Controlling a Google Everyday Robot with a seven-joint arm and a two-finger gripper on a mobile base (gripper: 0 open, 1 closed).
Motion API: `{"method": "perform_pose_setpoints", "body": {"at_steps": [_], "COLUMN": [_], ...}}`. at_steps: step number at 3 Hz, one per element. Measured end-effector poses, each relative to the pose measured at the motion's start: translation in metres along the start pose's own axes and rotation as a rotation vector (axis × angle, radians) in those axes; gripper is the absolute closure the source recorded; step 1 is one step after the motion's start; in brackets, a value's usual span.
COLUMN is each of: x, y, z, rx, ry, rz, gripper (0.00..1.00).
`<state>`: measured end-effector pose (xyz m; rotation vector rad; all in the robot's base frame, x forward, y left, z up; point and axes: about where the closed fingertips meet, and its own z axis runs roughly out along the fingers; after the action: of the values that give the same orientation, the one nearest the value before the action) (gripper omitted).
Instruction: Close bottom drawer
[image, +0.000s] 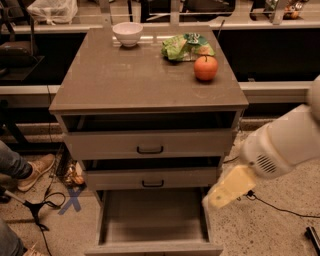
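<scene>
The bottom drawer (152, 217) of the grey-brown cabinet is pulled far out, and its long plain tray lies open and bare. Its front panel (150, 248) runs along the lower edge of the camera view, and its handle is out of sight. My gripper (220, 194), a pale yellowish piece on the white arm (285, 145), hangs just off the drawer's right side rail, above the floor. It holds nothing that I can see.
The top drawer (150, 144) and middle drawer (150, 177) stand slightly out. On the cabinet top (115, 80) are a white bowl (128, 33), a green bag (186, 46) and an orange fruit (206, 67). A person's shoe (36, 170) and cables (280, 207) are on the floor.
</scene>
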<state>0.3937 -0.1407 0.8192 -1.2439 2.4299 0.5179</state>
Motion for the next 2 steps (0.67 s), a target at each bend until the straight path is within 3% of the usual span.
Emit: {"method": "perform_pose_setpoints", "body": {"at_steps": [1,2], "x": [0.022,0.036], "y": [0.035,0.045], "z": [0.087,0.103], "rx": [-0.152,-0.176], "ry": [0.018,0.043], "rz": [0.152,0.182], "gripper": [0.00,0.00]}}
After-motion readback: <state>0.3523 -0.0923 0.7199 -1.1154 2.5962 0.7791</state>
